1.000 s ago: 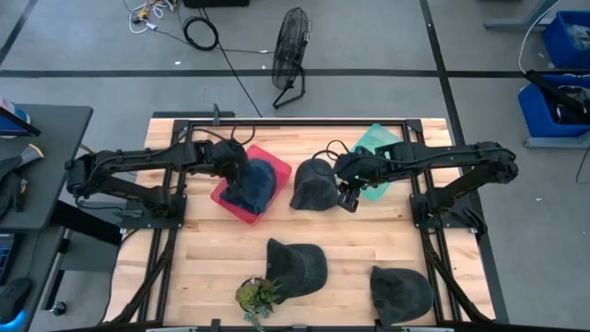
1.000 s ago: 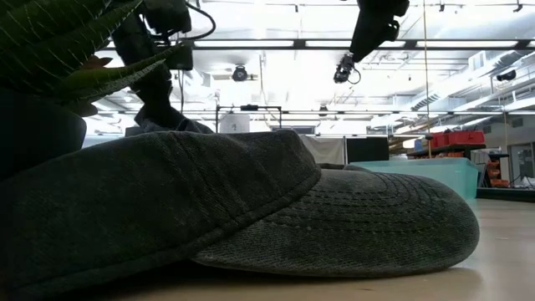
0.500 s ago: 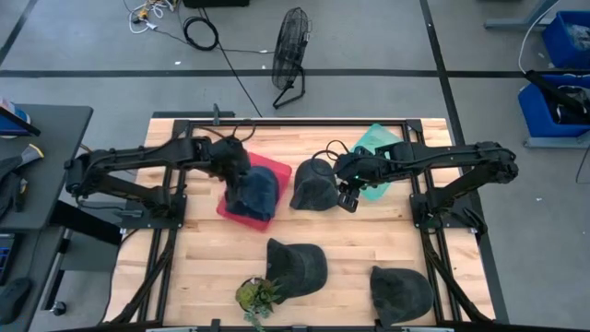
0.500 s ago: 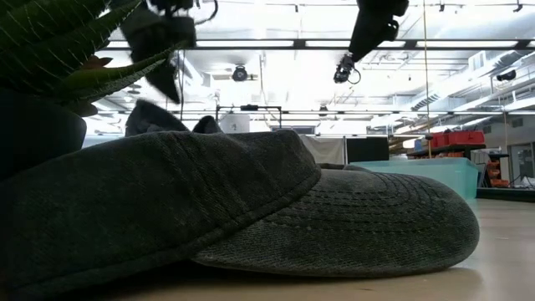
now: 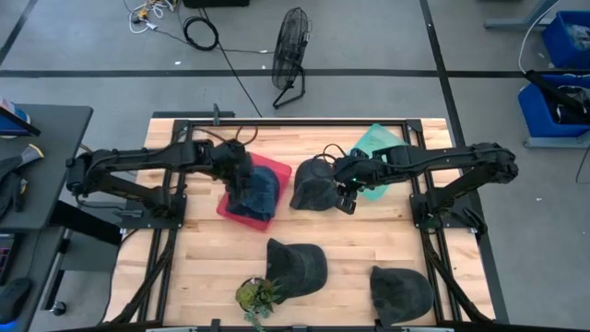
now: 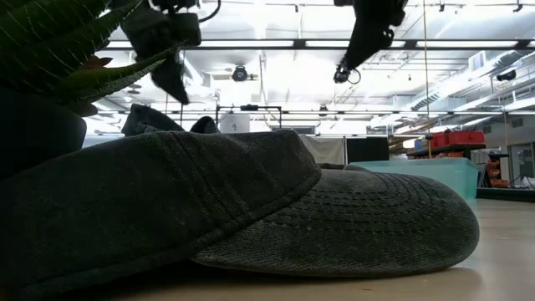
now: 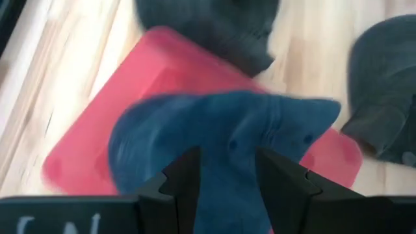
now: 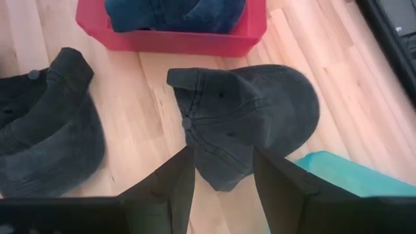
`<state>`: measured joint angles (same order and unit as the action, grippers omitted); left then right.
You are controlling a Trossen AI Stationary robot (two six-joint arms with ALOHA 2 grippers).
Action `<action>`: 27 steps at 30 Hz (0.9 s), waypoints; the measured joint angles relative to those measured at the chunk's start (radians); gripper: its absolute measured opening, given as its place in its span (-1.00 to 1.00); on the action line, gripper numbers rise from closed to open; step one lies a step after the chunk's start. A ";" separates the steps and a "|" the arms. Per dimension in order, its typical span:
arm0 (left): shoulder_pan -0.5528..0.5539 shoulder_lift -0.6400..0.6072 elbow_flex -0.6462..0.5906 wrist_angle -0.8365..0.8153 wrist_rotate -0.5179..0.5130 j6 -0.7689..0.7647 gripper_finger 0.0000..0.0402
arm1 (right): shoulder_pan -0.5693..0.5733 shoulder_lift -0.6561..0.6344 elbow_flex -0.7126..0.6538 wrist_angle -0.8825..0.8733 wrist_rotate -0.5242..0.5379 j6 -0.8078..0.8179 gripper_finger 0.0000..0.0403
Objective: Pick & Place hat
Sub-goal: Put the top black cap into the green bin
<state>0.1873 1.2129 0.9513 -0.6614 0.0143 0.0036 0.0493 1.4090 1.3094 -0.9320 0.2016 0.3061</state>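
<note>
A blue hat (image 5: 258, 192) lies in the red bin (image 5: 280, 169), drooping over the bin's near rim. My left gripper (image 5: 241, 178) hangs open just above it; in the left wrist view the blue hat (image 7: 227, 130) shows between and beyond the open gripper (image 7: 227, 156), with the red bin (image 7: 84, 143) around it. A dark grey hat (image 5: 312, 184) rests crown-up on the table between the bins. My right gripper (image 5: 344, 197) is open above its right side; in the right wrist view the gripper (image 8: 222, 153) frames the hat (image 8: 250, 114).
A teal bin (image 5: 376, 149) stands behind the right gripper. Two more dark hats (image 5: 297, 263) (image 5: 401, 290) lie near the table's front edge beside a small plant (image 5: 258, 295). One of these hats (image 6: 334, 217) fills the low view. Bare wood shows between the hats.
My left gripper has risen from the blue hat in the red bin and now hangs clear above it. The hat has stayed in the bin, settling toward its near rim. My right gripper has edged slightly toward the dark grey hat.
</note>
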 joint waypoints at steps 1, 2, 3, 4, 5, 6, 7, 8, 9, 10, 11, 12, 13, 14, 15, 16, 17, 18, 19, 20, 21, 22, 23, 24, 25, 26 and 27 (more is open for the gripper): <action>-0.009 0.000 -0.018 0.046 0.000 0.010 -0.28 | 0.000 0.000 -0.017 0.009 -0.003 0.003 -0.22; -0.017 0.000 -0.031 0.093 0.001 0.013 -0.29 | 0.000 0.000 -0.030 0.008 -0.010 0.013 -0.22; -0.021 0.000 -0.036 0.144 0.002 0.011 -0.29 | 0.000 0.001 -0.038 0.004 -0.012 0.028 -0.22; -0.025 0.001 -0.037 0.191 0.003 0.008 -0.29 | 0.000 0.001 -0.042 -0.002 -0.012 0.045 -0.22; -0.024 0.007 -0.037 0.225 0.002 0.008 -0.29 | 0.000 0.000 -0.045 -0.009 -0.011 0.063 -0.22; -0.024 0.011 -0.037 0.248 0.002 0.008 -0.29 | 0.000 0.000 -0.046 -0.020 -0.011 0.082 -0.22; -0.024 0.013 -0.040 0.260 0.001 0.008 -0.28 | 0.000 0.000 -0.047 -0.034 -0.012 0.093 -0.22; -0.023 0.013 -0.041 0.267 0.001 0.008 -0.28 | 0.000 0.000 -0.048 -0.046 -0.012 0.101 -0.22; -0.023 0.012 -0.041 0.284 0.001 0.008 -0.27 | 0.000 0.000 -0.048 -0.052 -0.016 0.103 -0.22; -0.023 0.012 -0.040 0.296 0.001 0.008 -0.27 | 0.000 0.000 -0.048 -0.058 -0.018 0.102 -0.22; -0.023 0.011 -0.039 0.295 0.001 0.008 -0.28 | 0.000 0.000 -0.049 -0.060 -0.016 0.099 -0.22; -0.023 0.012 -0.039 0.291 0.001 0.008 -0.28 | 0.000 -0.001 -0.058 -0.043 -0.005 0.096 -0.22; -0.025 0.012 -0.039 0.289 0.001 0.008 -0.29 | 0.000 -0.002 -0.074 -0.014 0.013 0.090 -0.22; -0.029 0.012 -0.039 0.290 0.001 0.008 -0.30 | 0.000 -0.002 -0.096 0.018 0.032 0.077 -0.22; -0.030 0.012 -0.039 0.292 0.001 0.008 -0.31 | -0.001 -0.001 -0.119 0.043 0.048 0.066 -0.22; -0.034 0.012 -0.039 0.293 0.001 0.008 -0.31 | -0.004 -0.001 -0.143 0.073 0.060 0.052 -0.22; -0.036 0.012 -0.039 0.294 0.001 0.008 -0.31 | -0.007 -0.001 -0.167 0.101 0.065 0.040 -0.22; -0.037 0.012 -0.039 0.295 0.001 0.008 -0.31 | -0.012 -0.001 -0.189 0.123 0.067 0.027 -0.22; -0.038 0.012 -0.039 0.295 0.001 0.008 -0.31 | -0.017 -0.001 -0.209 0.133 0.066 0.017 -0.22; -0.040 0.012 -0.039 0.295 0.001 0.008 -0.31 | -0.023 -0.001 -0.227 0.138 0.063 0.012 -0.22; -0.040 0.012 -0.039 0.295 0.001 0.008 -0.31 | -0.030 -0.001 -0.241 0.144 0.061 0.010 -0.22; -0.040 0.012 -0.039 0.295 0.001 0.008 -0.31 | -0.036 -0.001 -0.253 0.156 0.061 0.010 -0.22; -0.040 0.012 -0.039 0.296 0.001 0.008 -0.31 | -0.043 -0.001 -0.263 0.170 0.060 0.010 -0.21; -0.040 0.012 -0.039 0.297 0.001 0.008 -0.31 | -0.052 -0.001 -0.274 0.189 0.060 0.011 -0.20; -0.040 0.012 -0.039 0.297 0.000 0.008 -0.31 | -0.061 -0.001 -0.290 0.220 0.058 0.008 -0.18; -0.040 0.012 -0.039 0.297 -0.003 0.009 -0.30 | -0.071 -0.001 -0.308 0.259 0.045 -0.005 -0.15; -0.040 0.012 -0.039 0.297 -0.003 0.009 -0.30 | -0.082 0.000 -0.326 0.304 0.019 -0.027 -0.12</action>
<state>0.1471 1.2247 0.9123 -0.3645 0.0109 0.0124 -0.0330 1.4086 0.9834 -0.6277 0.2205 0.2792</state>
